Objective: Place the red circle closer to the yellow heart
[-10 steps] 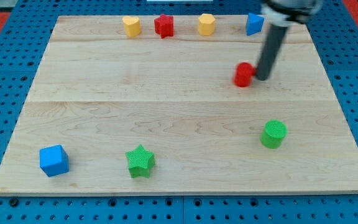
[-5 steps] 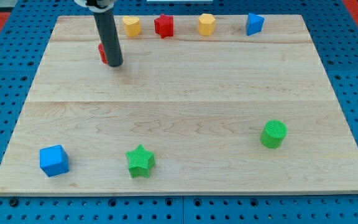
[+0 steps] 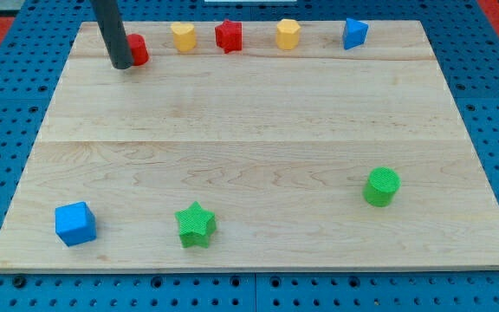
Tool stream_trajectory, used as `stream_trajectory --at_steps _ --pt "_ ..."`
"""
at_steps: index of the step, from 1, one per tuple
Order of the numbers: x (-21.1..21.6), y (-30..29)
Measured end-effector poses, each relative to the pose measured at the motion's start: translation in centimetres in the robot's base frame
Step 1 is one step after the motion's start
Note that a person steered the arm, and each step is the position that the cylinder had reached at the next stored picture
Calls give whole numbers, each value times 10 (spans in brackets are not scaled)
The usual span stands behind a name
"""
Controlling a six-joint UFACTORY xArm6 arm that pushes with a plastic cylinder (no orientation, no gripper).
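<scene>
So my tip [image 3: 120, 65] is parked up near the top left corner of the wooden board [image 3: 249, 165], sitting right against the left side of the red circle [image 3: 136, 49], which the rod partly covers, so only its right half really shows. There's no hand or claw on this arm, just the plain dark rod, so nothing is gripped or clamped; it's only pressed up beside the block. The red circle sits along the top edge, just left of the yellow heart [image 3: 183, 36], near it but with a small gap of bare wood between them, not touching. Carrying on along that top edge toward the view's right you get a red star [image 3: 229, 35], then another yellow block [image 3: 288, 34] whose shape I can't quite make out (looks kind of faceted), and then a blue triangle-ish block [image 3: 354, 33] close to the top right corner. Down by the bottom edge there's a blue cube [image 3: 75, 223] near the bottom left corner, a green star [image 3: 196, 224] a bit to its right, and a green cylinder [image 3: 381, 186] over toward the bottom right, sitting a little higher than the other two. The whole middle band of the board has no blocks on it, and the board rests on a blue pegboard surface [image 3: 7, 104].
</scene>
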State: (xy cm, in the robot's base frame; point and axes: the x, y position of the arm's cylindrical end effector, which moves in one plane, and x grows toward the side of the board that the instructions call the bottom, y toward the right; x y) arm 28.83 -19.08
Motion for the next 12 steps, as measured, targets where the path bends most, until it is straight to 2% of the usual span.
stream_trajectory --at_steps 4,5,6,7,8,11,12 --pt "-46 10" --pt "-26 12" --pt "2 -67" --pt "-68 -93" --pt "-97 -79" --pt "-97 7" --pt "-97 17"
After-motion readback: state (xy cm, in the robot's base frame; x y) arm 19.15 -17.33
